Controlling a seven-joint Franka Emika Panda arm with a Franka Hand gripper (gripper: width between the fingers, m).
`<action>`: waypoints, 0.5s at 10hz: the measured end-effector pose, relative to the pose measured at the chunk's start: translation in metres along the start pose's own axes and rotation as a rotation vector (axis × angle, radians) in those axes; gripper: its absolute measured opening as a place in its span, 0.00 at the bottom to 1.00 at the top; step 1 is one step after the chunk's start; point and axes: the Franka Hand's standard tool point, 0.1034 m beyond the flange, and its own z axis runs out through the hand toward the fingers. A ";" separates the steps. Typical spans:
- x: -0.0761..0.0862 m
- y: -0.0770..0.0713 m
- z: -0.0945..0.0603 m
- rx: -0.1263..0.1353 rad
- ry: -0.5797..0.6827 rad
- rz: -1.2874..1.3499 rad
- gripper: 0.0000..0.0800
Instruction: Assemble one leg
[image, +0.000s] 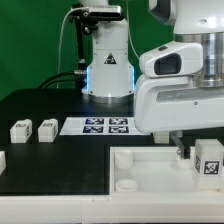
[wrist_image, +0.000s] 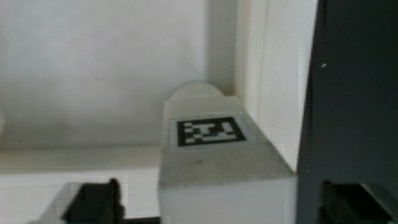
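Mostly the arm's own white body blocks the exterior view: the gripper (image: 192, 152) sits low at that view's right, its fingers only partly seen as dark bits beside a white block, the leg (image: 209, 160), whose tag faces the camera. The frame edge cuts off part of that leg, but it stands upright, its full height in view there.

Wrist view fills the gap. It shows the leg (wrist_image: 217, 150) close up, a white square block standing on a round tray socket, w/ a square black-and-white tag on its upright side face. Its long axis runs straight away from the wrist camera, lower end down at the socket. Dark fingertips (wrist_image: 93, 205) show at either side of the near end, so the gripper (wrist_image: 222, 205) is closing around the leg; any contact at the pads is cropped by the frame edge. Behind the leg is the white tray (wrist_image: 107, 90), a raised wall running along the leg's side and black table (wrist_image: 356, 90) beyond it.

Only the exterior view shows the rest: the tray's (image: 150, 165) rim & another round corner socket, two more legs (image: 33, 130) side by side on the table at that view's left, a 3rd white piece (image: 3, 160) cut by the left edge, and the marker board (image: 105, 126) near the arm's base (image: 108, 75).
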 end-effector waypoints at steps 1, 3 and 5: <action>0.000 0.000 0.000 0.003 -0.001 0.098 0.37; 0.000 0.002 0.000 0.001 -0.001 0.311 0.37; -0.001 0.003 0.001 0.002 -0.003 0.624 0.37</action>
